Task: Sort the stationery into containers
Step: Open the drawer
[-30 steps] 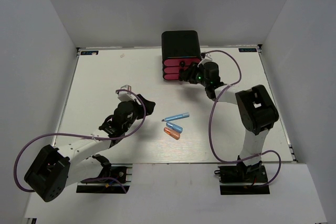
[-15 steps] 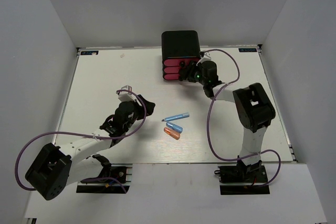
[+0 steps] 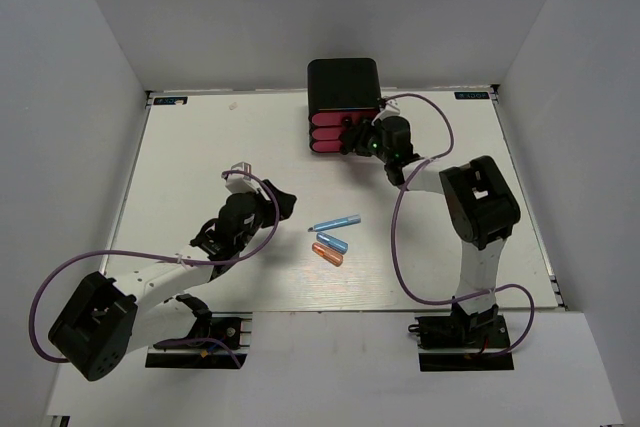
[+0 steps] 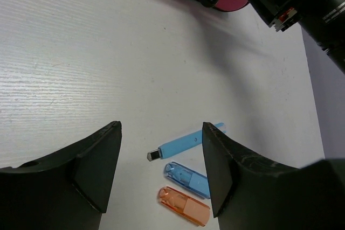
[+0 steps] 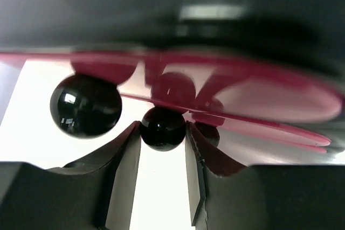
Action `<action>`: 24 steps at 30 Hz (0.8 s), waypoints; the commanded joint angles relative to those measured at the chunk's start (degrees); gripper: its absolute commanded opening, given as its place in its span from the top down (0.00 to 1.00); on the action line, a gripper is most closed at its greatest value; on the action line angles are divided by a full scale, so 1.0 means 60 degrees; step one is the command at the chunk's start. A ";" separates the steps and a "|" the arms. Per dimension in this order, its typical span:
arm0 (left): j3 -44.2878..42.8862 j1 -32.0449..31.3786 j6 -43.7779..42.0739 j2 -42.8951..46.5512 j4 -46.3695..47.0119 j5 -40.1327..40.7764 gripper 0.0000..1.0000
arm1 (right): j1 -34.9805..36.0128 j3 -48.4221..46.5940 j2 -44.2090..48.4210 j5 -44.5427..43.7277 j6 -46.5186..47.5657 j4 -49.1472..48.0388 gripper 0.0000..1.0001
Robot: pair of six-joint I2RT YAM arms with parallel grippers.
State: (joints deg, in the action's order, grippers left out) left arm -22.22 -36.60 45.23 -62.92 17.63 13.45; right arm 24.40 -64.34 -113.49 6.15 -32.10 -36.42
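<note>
The black cabinet [image 3: 342,77] with three pink drawers [image 3: 328,134] stands at the table's back. My right gripper [image 3: 357,137] is at the drawer fronts. In the right wrist view its fingers [image 5: 126,160] are shut on a black round knob [image 5: 163,127] of a pink drawer [image 5: 259,98]; which drawer I cannot tell. A blue marker [image 3: 336,221], a blue capsule [image 3: 332,242] and an orange capsule [image 3: 327,254] lie mid-table. My left gripper [image 3: 280,202] is open and empty just left of them; the left wrist view shows the marker [image 4: 180,145] and both capsules [image 4: 187,178] between its jaws.
A second black knob [image 5: 86,104] sits just left of the held one. White walls enclose the table on three sides. The right arm's purple cable [image 3: 400,237] loops over the table's right half. No thin sticks are in view.
My right gripper has moved a little left and in toward the drawer fronts, onto the knob. The left arm and the stationery have hardly moved.
</note>
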 commanded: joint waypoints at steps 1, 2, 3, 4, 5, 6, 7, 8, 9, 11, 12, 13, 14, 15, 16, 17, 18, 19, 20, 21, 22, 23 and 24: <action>0.0070 -0.0038 -0.0141 0.0129 0.0576 -0.0234 0.29 | 0.0078 0.0423 0.0573 -0.0001 0.0179 -0.0623 0.78; 0.0157 -0.0038 -0.0228 0.0216 0.0578 -0.0409 0.29 | 0.0049 0.0657 0.0648 0.0014 0.0179 -0.0624 0.78; 0.0158 -0.0038 -0.0345 0.0217 0.0723 -0.0498 0.29 | 0.0064 0.0891 0.0765 0.0058 0.0179 -0.0624 0.80; 0.0158 -0.0038 -0.0346 0.0217 0.0855 -0.0600 0.29 | 0.0064 0.1024 0.1027 0.0059 0.0179 -0.0667 0.80; 0.0158 -0.0038 -0.0477 0.0217 0.0856 -0.0805 0.29 | 0.0078 0.1243 0.1131 0.0088 0.0164 -0.0682 0.80; 0.0158 -0.0038 -0.0594 0.0116 0.0987 -0.0908 0.29 | 0.0107 0.1448 0.1219 0.0146 0.0178 -0.0668 0.78; 0.0158 -0.0038 -0.0595 0.0115 0.0988 -0.0996 0.29 | 0.0093 0.1668 0.1496 0.0161 0.0164 -0.0668 0.78; 0.0158 -0.0038 -0.0682 0.0115 0.1104 -0.1215 0.29 | 0.0122 0.1771 0.1556 0.0147 0.0164 -0.0668 0.76; 0.0158 -0.0038 -0.0683 0.0013 0.1236 -0.1318 0.29 | 0.0137 0.1975 0.1687 0.0132 0.0135 -0.0653 0.74; 0.0158 -0.0038 -0.0801 0.0012 0.1338 -0.1596 0.29 | 0.0181 0.2094 0.1878 0.0103 0.0208 -0.0653 0.73; 0.0158 -0.0038 -0.0917 -0.0075 0.1339 -0.1598 0.29 | 0.0195 0.2138 0.1923 0.0117 0.0208 -0.0653 0.70; 0.0158 -0.0038 -0.0918 -0.0076 0.1339 -0.1743 0.29 | 0.0224 0.2255 0.1967 0.0103 0.0266 -0.0638 0.68; 0.0158 -0.0038 -0.1019 -0.0076 0.1339 -0.1875 0.29 | 0.0225 0.2299 0.2083 0.0102 0.0266 -0.0624 0.65; 0.0071 -0.0038 -0.1136 -0.0076 0.1339 -0.1876 0.29 | 0.0254 0.2358 0.2142 0.0088 0.0266 -0.0638 0.63; 0.0070 -0.0038 -0.1137 -0.0076 0.1339 -0.1992 0.29 | 0.0225 0.2416 0.2157 0.0088 0.0324 -0.0653 0.52; -0.0031 -0.0038 -0.1311 -0.0076 0.1339 -0.2153 0.29 | 0.0239 0.2431 0.2172 0.0146 0.0369 -0.0682 0.47; -0.0134 -0.0038 -0.1560 -0.0076 0.1223 -0.2154 0.29 | 0.0225 0.2475 0.2158 0.0204 0.0398 -0.0711 0.40; -0.0135 -0.0038 -0.1707 -0.0076 0.1135 -0.2401 0.29 | 0.0239 0.2447 0.2172 0.0263 0.0500 -0.0740 0.34; -0.0309 -0.0038 -0.1854 -0.0076 0.0815 -0.2403 0.29 | 0.0254 0.2446 0.2201 0.0293 0.0501 -0.0741 0.34; -0.0499 -0.0038 -0.2174 0.0011 0.0638 -0.2548 0.29 | 0.0211 0.2432 0.2216 0.0365 0.0530 -0.0697 0.33; -0.0603 -0.0038 -0.2322 0.0012 0.0491 -0.2637 0.29 | 0.0210 0.2490 0.2289 0.0482 0.0530 -0.0682 0.33; -0.0604 -0.0038 -0.2440 0.0012 0.0330 -0.2638 0.29 | 0.0152 0.2519 0.2405 0.0570 0.0559 -0.0624 0.33; -0.0720 -0.0038 -0.2615 0.0114 0.0068 -0.2638 0.29 | 0.0195 0.2592 0.2537 0.0600 0.0545 -0.0537 0.33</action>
State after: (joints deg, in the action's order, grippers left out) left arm -23.53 -36.60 34.28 -63.55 21.37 0.03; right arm 25.61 -49.67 -102.17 8.40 -30.09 -38.65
